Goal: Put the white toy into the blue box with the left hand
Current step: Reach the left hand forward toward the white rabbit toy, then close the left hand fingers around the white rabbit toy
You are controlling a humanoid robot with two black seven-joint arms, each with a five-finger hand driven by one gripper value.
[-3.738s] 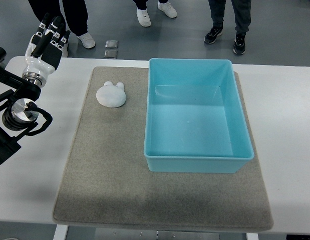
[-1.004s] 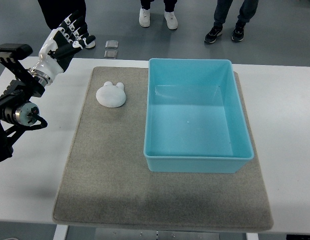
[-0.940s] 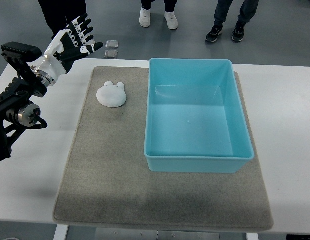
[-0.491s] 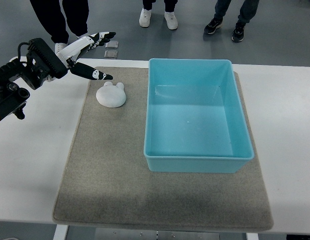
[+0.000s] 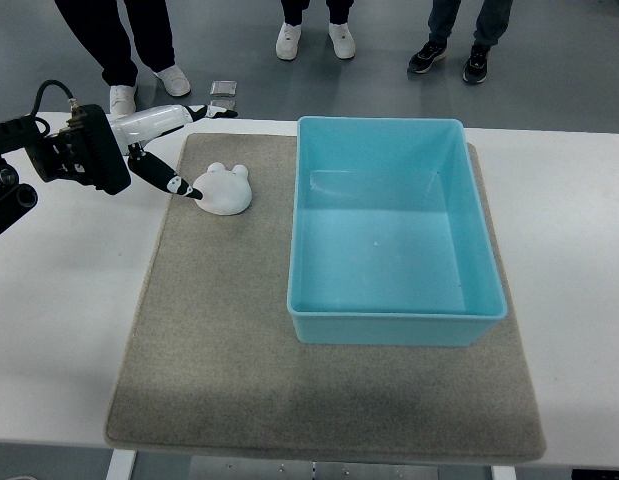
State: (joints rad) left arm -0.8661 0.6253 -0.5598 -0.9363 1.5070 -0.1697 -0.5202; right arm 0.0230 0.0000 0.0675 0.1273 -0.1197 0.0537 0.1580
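Note:
The white toy (image 5: 225, 189), a rounded bunny-like shape with two small ears, lies on the grey mat (image 5: 219, 330) at its far left. My left hand (image 5: 189, 150) comes in from the left edge and is open around the toy's left side. Its thumb tip (image 5: 192, 192) reaches the toy's near left edge while the other fingers (image 5: 204, 111) stretch past its far side. The blue box (image 5: 394, 232), an empty open bin, stands on the mat to the right of the toy. My right hand is out of the picture.
The mat lies on a white table (image 5: 59, 330). Beyond the table's far edge stand several people's legs and shoes (image 5: 287, 40) on the grey floor, with two small metal floor plates (image 5: 223, 93) near the hand.
My left arm has swung in from the table's far left corner and dropped lower. The open hand now brackets the toy, thumb at its edge. Toy and box have not moved.

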